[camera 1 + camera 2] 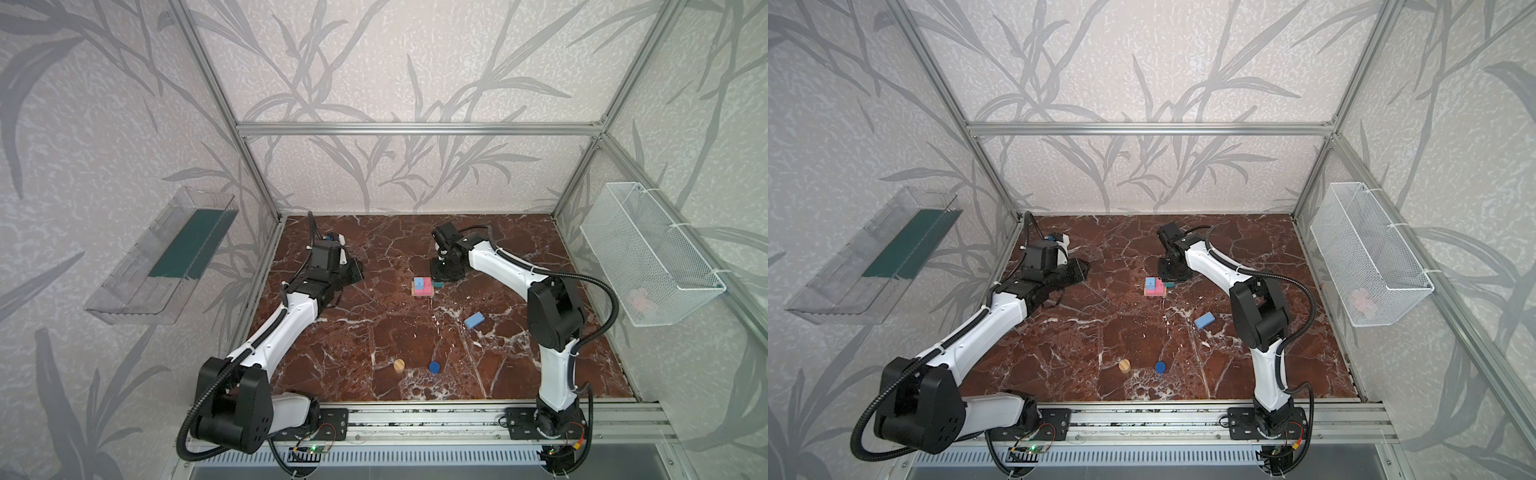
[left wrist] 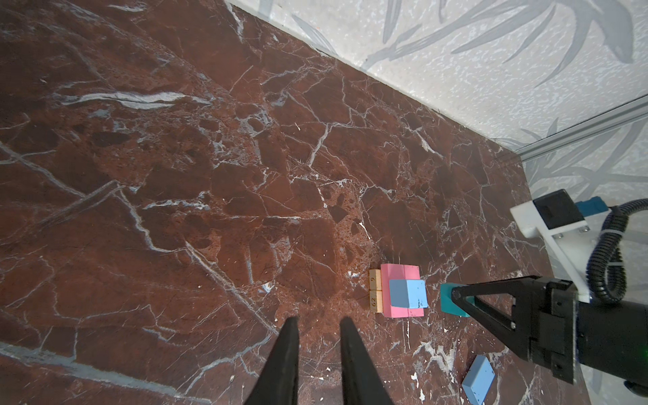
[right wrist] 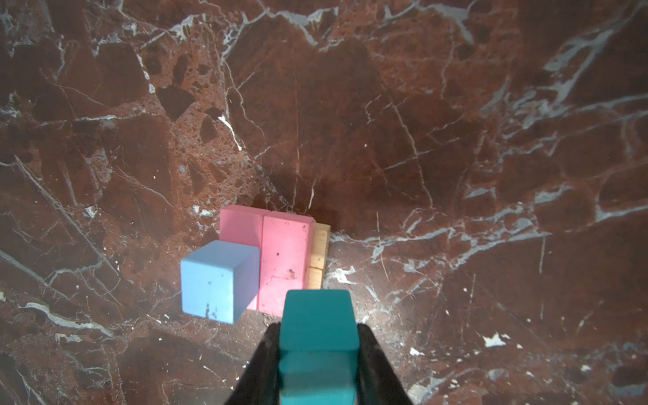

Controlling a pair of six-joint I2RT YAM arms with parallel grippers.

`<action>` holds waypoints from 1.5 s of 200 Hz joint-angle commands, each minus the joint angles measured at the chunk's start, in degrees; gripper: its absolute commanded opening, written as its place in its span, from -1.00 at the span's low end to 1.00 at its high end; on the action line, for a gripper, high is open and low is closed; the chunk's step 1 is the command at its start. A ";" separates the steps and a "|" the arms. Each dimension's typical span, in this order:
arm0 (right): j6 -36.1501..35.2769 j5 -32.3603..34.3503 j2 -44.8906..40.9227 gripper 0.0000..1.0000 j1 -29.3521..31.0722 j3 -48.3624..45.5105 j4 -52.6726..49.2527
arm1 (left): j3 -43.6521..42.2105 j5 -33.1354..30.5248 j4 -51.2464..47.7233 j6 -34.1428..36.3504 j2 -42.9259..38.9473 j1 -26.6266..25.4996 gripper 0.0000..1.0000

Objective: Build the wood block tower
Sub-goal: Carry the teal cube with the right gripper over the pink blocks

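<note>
The tower [image 1: 423, 286] stands mid-table in both top views: two tan bars [image 3: 319, 257] lowest, two pink bars [image 3: 284, 252] across them, one light blue block [image 3: 217, 280] on the pink. My right gripper [image 3: 318, 329] is shut on the teal cube [image 3: 317, 312], held just beside the tower's right edge [image 1: 1168, 285]. My left gripper [image 2: 319, 321] hovers left of the tower, jaws slightly open with nothing between them. A second light blue block [image 1: 474, 320], a tan cylinder [image 1: 399, 365] and a dark blue cylinder [image 1: 434, 367] lie loose on the table.
A white wire basket [image 1: 648, 257] hangs on the right wall and a clear plastic tray [image 1: 162, 257] on the left wall. An aluminium rail [image 1: 415, 419] runs along the front edge. Patterned walls close in the marble table [image 1: 519, 249].
</note>
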 commanded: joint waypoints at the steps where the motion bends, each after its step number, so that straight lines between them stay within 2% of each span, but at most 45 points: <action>1: 0.81 -1.07 1.70 -0.72 0.57 2.60 -1.14 | 1.98 0.26 0.32 0.02 0.40 -0.28 -0.57; 209: 2.73 -1.97 6.09 -0.61 1.48 6.43 -1.14 | 1.92 -0.14 0.13 0.05 0.60 -0.29 -0.58; 300: 2.84 -1.97 6.12 -0.42 1.69 6.78 -1.38 | 1.79 -0.29 0.08 0.07 0.40 -0.26 -0.58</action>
